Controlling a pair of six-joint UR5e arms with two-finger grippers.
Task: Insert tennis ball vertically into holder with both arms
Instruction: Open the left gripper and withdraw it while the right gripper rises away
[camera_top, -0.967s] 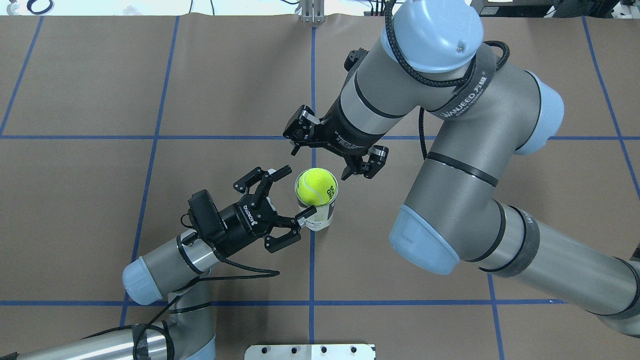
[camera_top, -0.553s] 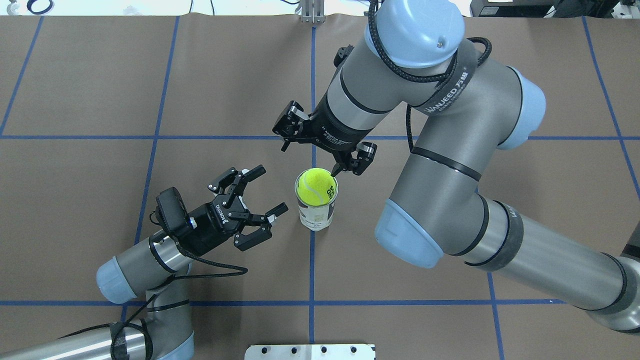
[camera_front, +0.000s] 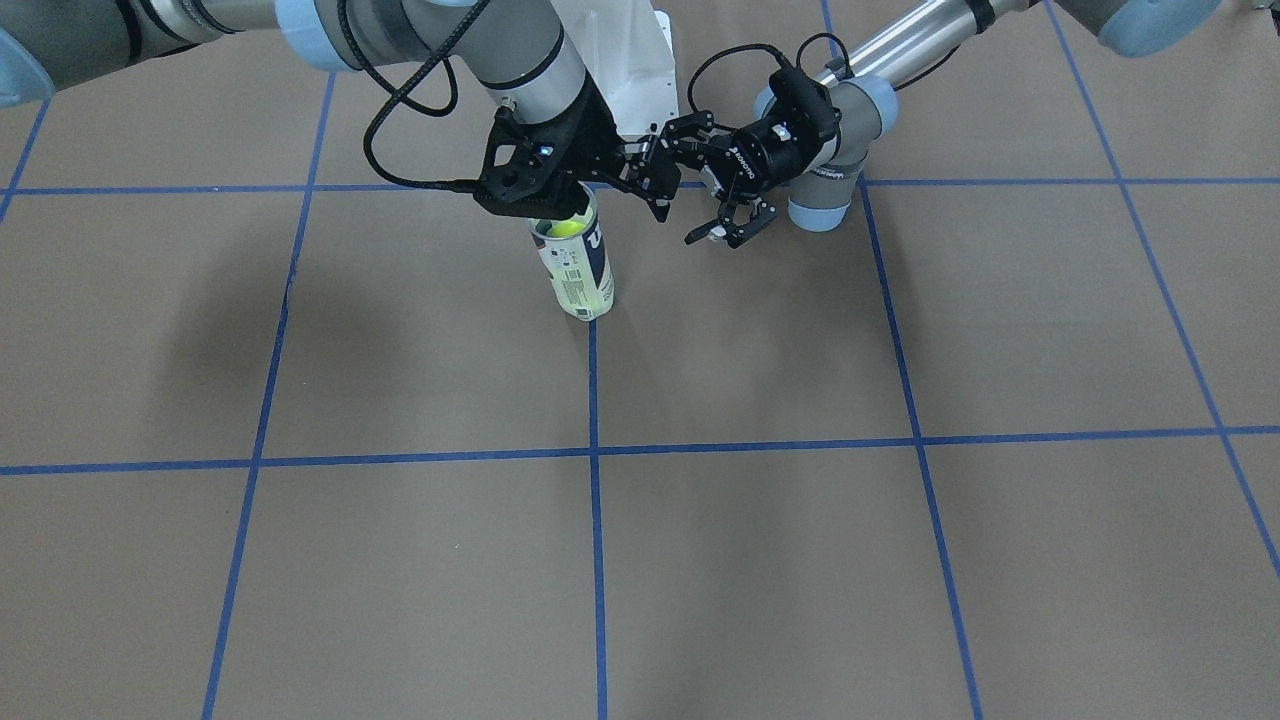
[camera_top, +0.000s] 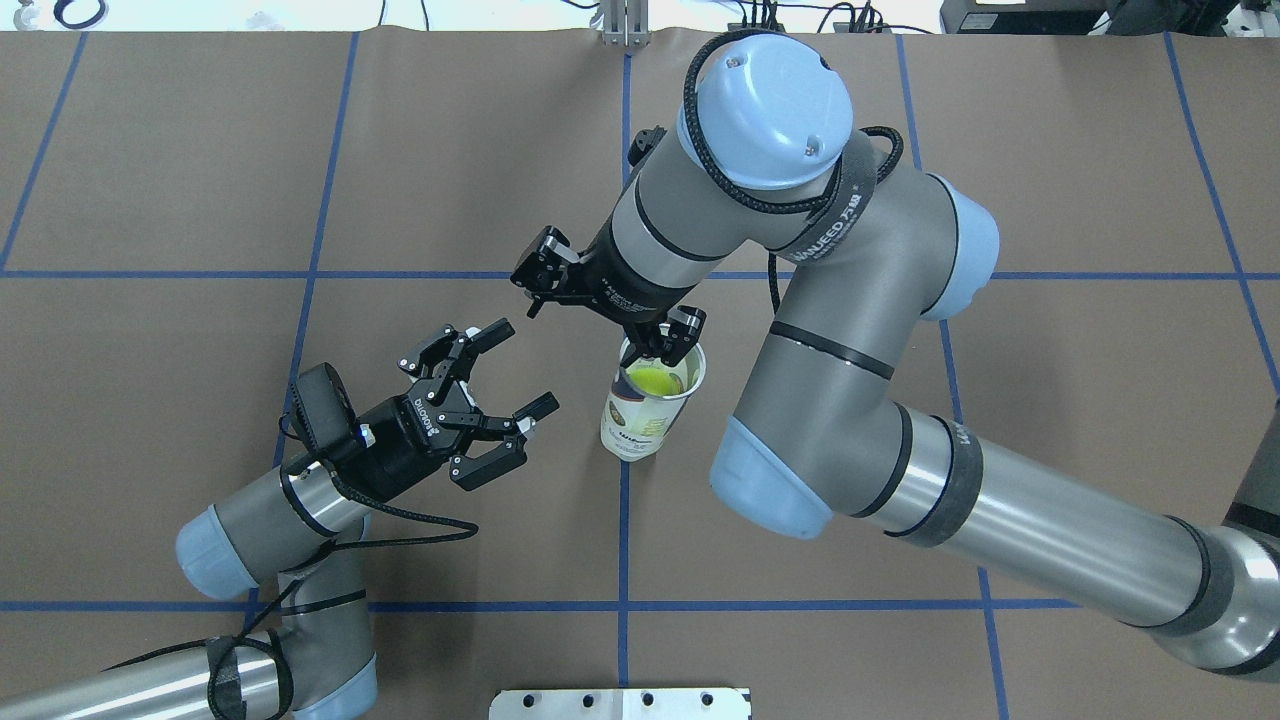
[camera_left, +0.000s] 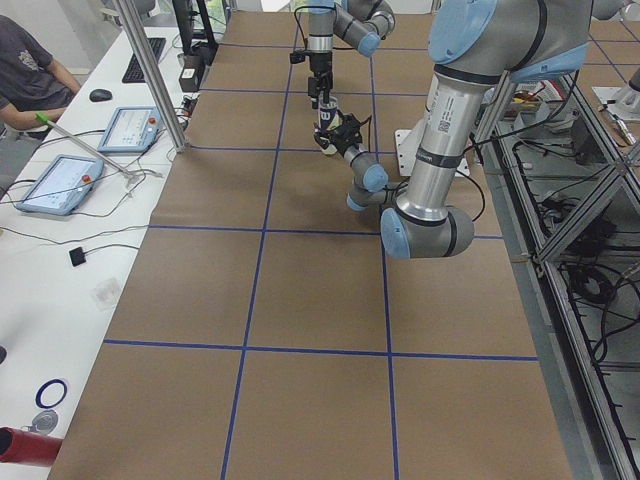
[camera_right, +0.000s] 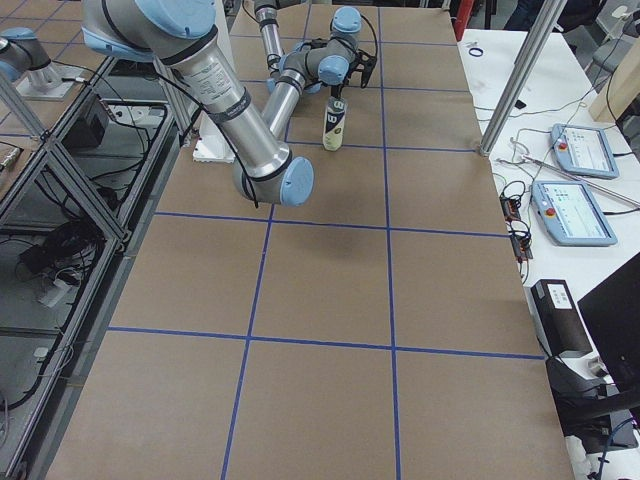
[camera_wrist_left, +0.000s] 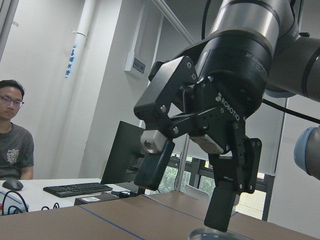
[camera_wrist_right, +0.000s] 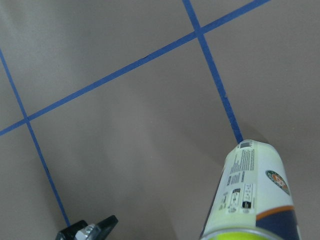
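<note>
1. From across the table: a clear plastic tennis-ball can with a navy-and-white label (camera_front: 580, 272) leans, tipped on its base edge, on the brown, blue-taped table (camera_front: 760, 400). A yellow-green tennis ball (camera_front: 566, 228) sits inside, near its top.
2. From overhead: the black two-finger left gripper (camera_top: 524, 368) is spread wide just beside the can, not touching it.
3. From the left wrist: the black right gripper (camera_wrist_left: 185, 197) is spread too, with one fingertip down at the rim.
</note>
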